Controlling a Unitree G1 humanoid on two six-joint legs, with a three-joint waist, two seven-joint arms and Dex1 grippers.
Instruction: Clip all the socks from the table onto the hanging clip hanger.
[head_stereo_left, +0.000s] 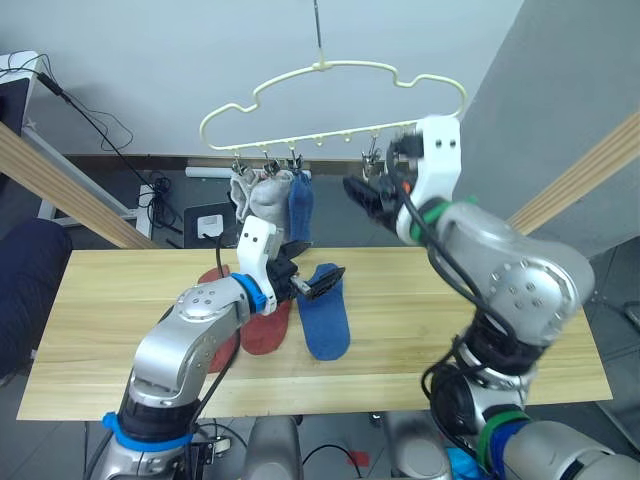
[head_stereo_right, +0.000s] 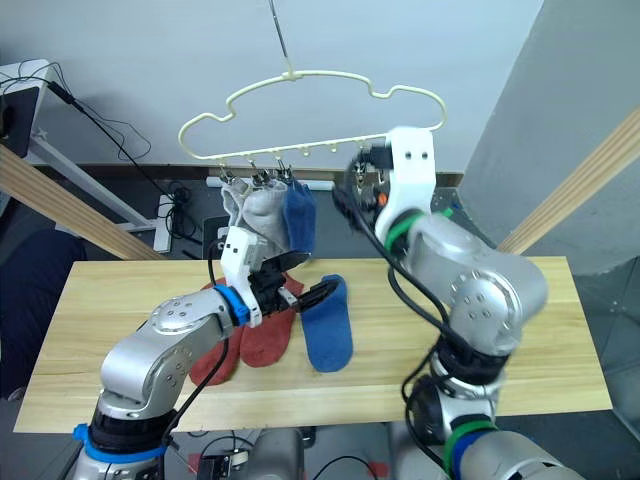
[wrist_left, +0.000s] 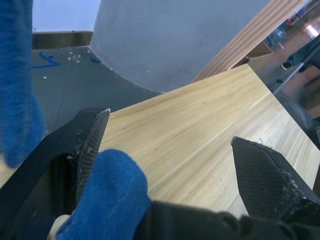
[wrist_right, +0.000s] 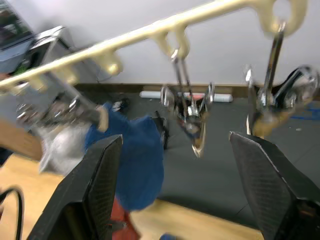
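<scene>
The pale-yellow clip hanger (head_stereo_left: 330, 68) hangs above the table's (head_stereo_left: 100, 330) far edge. Two grey socks (head_stereo_left: 258, 195) and a blue sock (head_stereo_left: 300, 205) are clipped at the hanger's left end. On the table lie a blue sock (head_stereo_left: 325, 318) and two rust-red socks (head_stereo_left: 268, 328) (head_stereo_right: 210, 362), one of them partly under my left arm. My left gripper (head_stereo_left: 308, 280) is open just over the lying blue sock's (wrist_left: 107, 195) upper end. My right gripper (head_stereo_left: 368, 195) is raised and open beside the free clips (wrist_right: 192, 120) at the hanger's right, holding nothing.
Thick wooden frame poles slant down at the left (head_stereo_left: 70, 190) and right (head_stereo_left: 590, 170). Cables and a power strip (head_stereo_left: 210, 220) lie on the floor behind the table. The right half of the tabletop (wrist_left: 210, 115) is bare.
</scene>
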